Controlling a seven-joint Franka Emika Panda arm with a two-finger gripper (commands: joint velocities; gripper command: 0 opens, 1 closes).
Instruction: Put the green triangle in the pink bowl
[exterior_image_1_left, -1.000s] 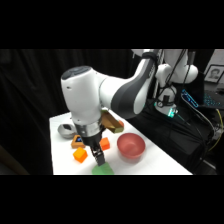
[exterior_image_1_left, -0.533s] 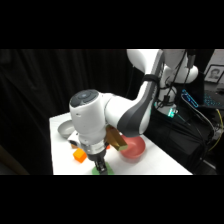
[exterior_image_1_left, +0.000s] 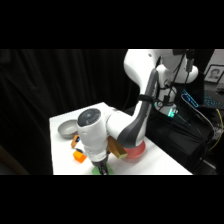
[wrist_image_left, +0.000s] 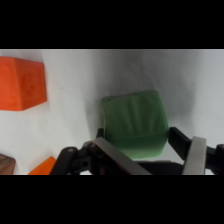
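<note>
The end effector (wrist_image_left: 135, 152) is down at the white bench (exterior_image_1_left: 60, 125), its two fingers spread open on either side of the small light-green flat block (wrist_image_left: 134, 124), placed to close on it. The round pinkish-red bowl (exterior_image_1_left: 136, 151) sits just beside, partly behind the arm.

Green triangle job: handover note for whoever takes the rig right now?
Gripper: open, down at the table, one finger on each side of the green triangle; not closed on it yet.
Green triangle: on the white table at its near edge, mostly hidden under the gripper in the side view.
Pink bowl: on the table behind the arm, partly hidden; I cannot see into it.
Nearby: orange block beside the triangle, grey metal bowl at the far corner.
Done: approach and alignment.
Left: close, lift, carry to the pink bowl, release.
</note>
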